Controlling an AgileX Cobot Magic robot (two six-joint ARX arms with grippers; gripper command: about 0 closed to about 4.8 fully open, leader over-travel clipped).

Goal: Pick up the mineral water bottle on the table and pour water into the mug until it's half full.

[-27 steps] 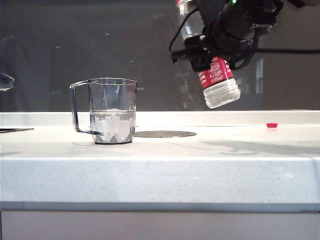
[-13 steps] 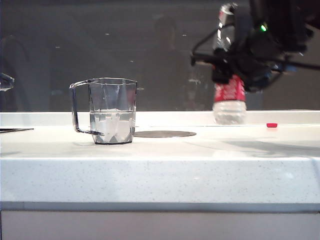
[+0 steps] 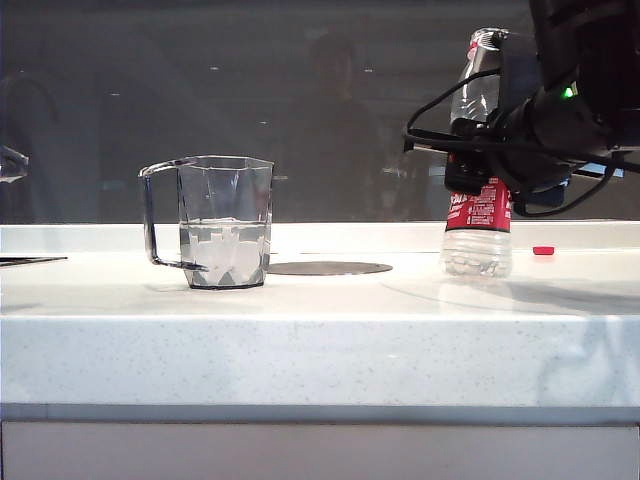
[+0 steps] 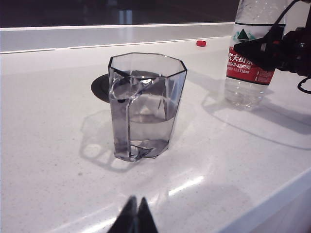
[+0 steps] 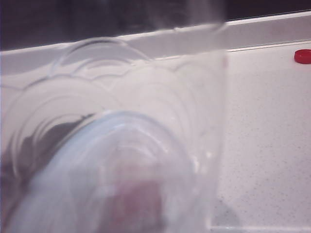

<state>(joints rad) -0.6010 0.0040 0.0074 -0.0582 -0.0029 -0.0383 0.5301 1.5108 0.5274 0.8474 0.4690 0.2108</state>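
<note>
Upright mineral water bottle clamped by right gripper, left gripper seemingly closed, near mug.

The right arm is matte black, bulky and rounded at the wrist, with a small green indicator light glowing on its housing and thin black cables looping loose off its side. The right gripper is black as well, angular, with a cable trailing past it. The left gripper shows only two dark, tapered fingertips pressed together into a narrow wedge.
</note>
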